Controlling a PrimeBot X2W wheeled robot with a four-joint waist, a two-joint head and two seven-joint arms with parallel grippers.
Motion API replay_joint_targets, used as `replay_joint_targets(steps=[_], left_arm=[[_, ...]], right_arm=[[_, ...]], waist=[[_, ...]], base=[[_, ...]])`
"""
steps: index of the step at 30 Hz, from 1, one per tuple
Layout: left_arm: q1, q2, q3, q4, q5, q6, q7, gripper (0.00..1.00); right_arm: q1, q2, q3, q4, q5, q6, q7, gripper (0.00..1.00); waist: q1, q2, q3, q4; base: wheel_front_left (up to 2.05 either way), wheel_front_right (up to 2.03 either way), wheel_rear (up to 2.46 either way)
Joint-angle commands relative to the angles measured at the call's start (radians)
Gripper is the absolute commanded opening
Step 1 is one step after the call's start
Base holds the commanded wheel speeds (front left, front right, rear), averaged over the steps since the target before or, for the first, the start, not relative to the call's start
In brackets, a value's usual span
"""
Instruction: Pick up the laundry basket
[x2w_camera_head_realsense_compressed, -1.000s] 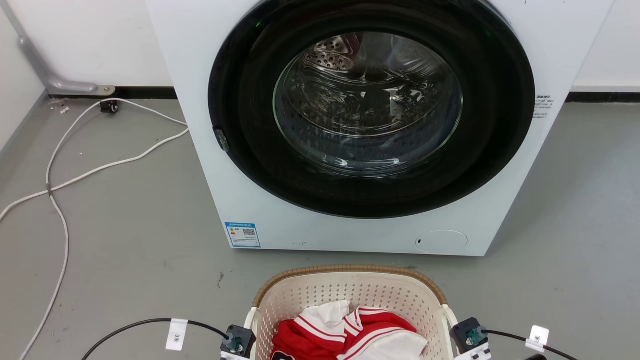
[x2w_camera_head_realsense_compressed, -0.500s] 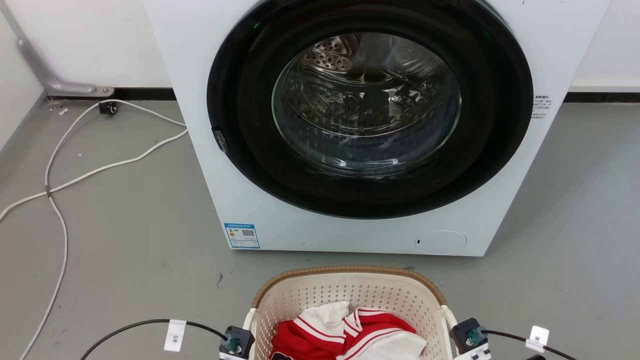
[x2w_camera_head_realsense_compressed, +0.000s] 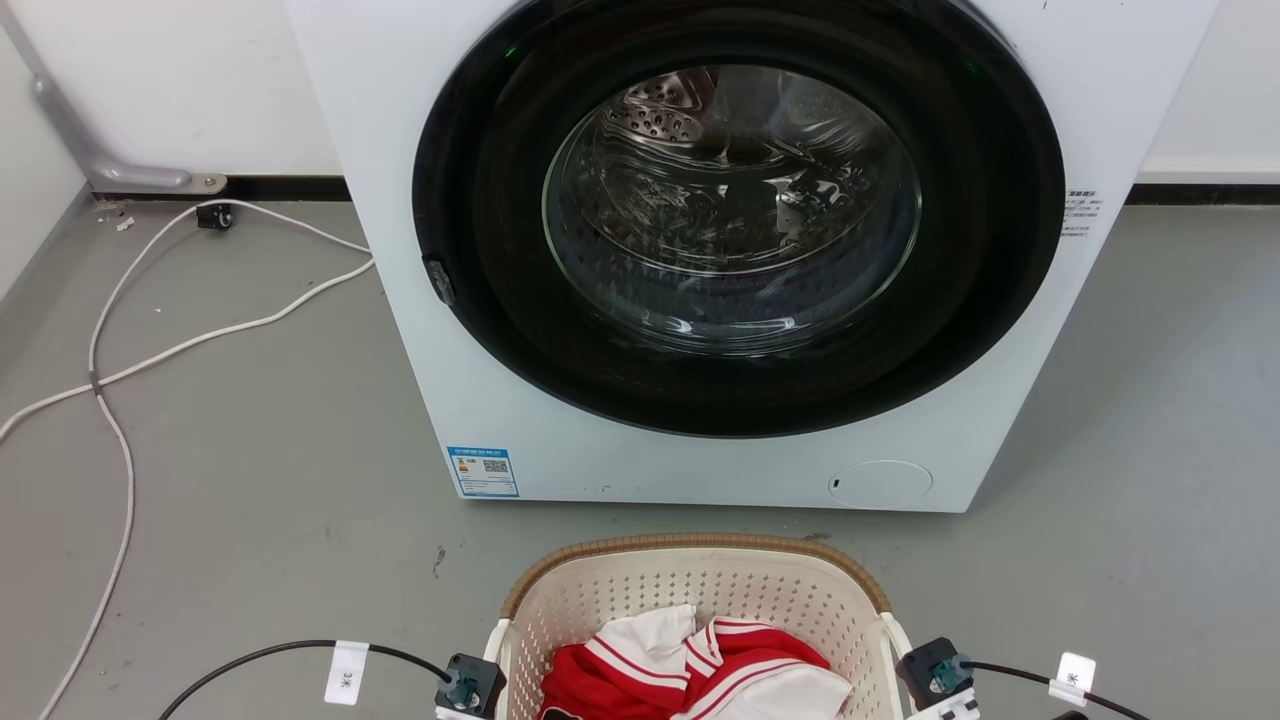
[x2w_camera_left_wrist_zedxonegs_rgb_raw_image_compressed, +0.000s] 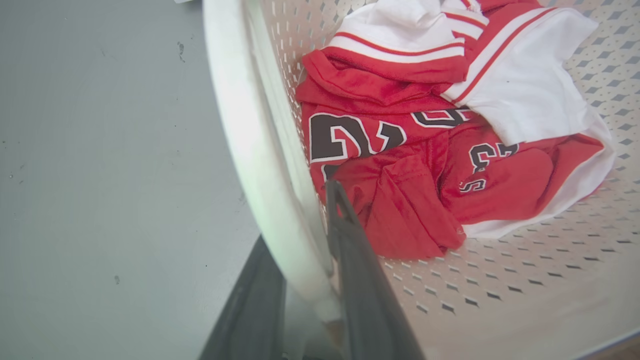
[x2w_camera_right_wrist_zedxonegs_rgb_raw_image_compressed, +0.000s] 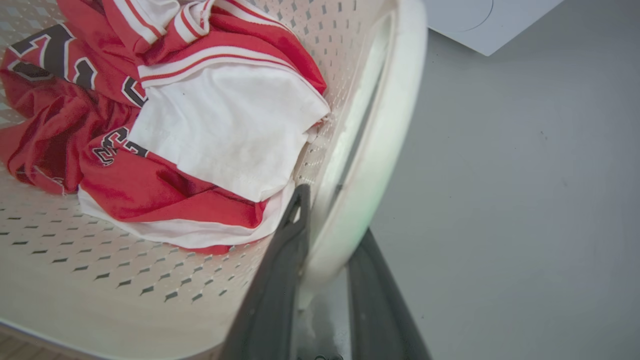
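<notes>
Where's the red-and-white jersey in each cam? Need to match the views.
Head view: red-and-white jersey at bottom centre, inside the laundry basket.
Left wrist view: jersey from centre to upper right, to the right of the basket's white handle.
Right wrist view: jersey at upper left, to the left of the other white handle.
Shared landmark: the basket's perforated cream wall, around the jersey in all three.

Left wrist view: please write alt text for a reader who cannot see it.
The left tool clamps the white side handle of the laundry basket, one dark finger inside, one outside above the grey floor. A crumpled red and white jersey with dark numbers lies in the basket.
</notes>
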Motion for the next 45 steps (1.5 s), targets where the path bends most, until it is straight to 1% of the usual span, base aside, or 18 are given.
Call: replay_joint_targets(steps=[1,45], left_arm=[[-0.017,0.019,-0.003,-0.003,-0.001,-0.001,-0.015,0.0],[-0.012,0.028,-0.055,-0.003,-0.051,-0.001,-0.014,0.0]], right_arm=[[0.016,-0.021,0.01,0.008,-0.006,0.0,0.007,0.0],[0.014,-0.018,0.057,0.008,0.042,0.0,0.015,0.0]], waist=[[-0.0001,0.0,0.0,0.0],[-0.0001,0.0,-0.008,-0.007]], base=[[0.0,0.0,0.0],[0.0,0.0,0.0]])
